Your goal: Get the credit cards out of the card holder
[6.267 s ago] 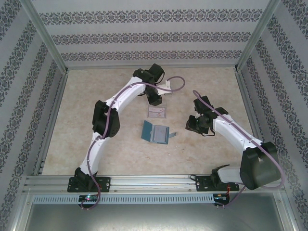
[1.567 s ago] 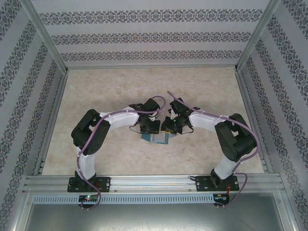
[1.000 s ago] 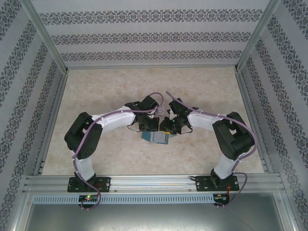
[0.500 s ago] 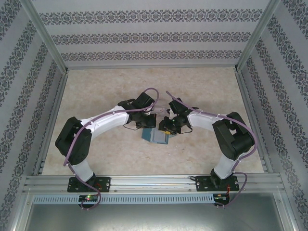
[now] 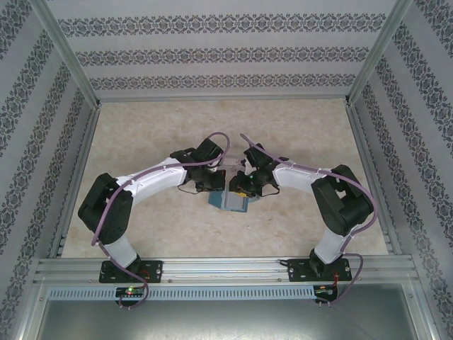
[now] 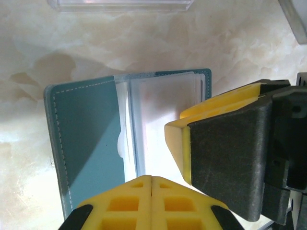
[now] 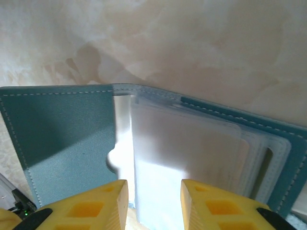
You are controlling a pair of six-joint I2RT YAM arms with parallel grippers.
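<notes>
The card holder (image 5: 230, 203) lay open like a book on the table (image 5: 141, 142), under the ends of the two arms. One half of it was a plain teal cover (image 7: 62, 129) with pale stitching. The other half carried clear pockets (image 7: 192, 143), one stacked over another. Something pale and flat showed inside the pockets, but I could not tell whether it was the credit cards or only the plastic of the pockets.

The left pincer (image 6: 152, 181) hung over the card holder, above the line where the cover met the pockets. Its two yellow fingers were pressed together with no gap, and nothing was seen between them. It did not touch the card holder.

The right pincer (image 7: 154, 191) was over the pocket half of the card holder. Its fingers stood partly apart, and the pale top pocket showed through the gap. In the left wrist view one yellow finger (image 6: 178, 143) of it was low over the pockets, at or very near their surface. It had no hold on anything that I could see.

A clear tray (image 6: 120, 4) lay on the table beyond the card holder, on the side away from the arms' bases, with bare table between them.

In the top view both pincers were close together over the card holder and hid its far part.
</notes>
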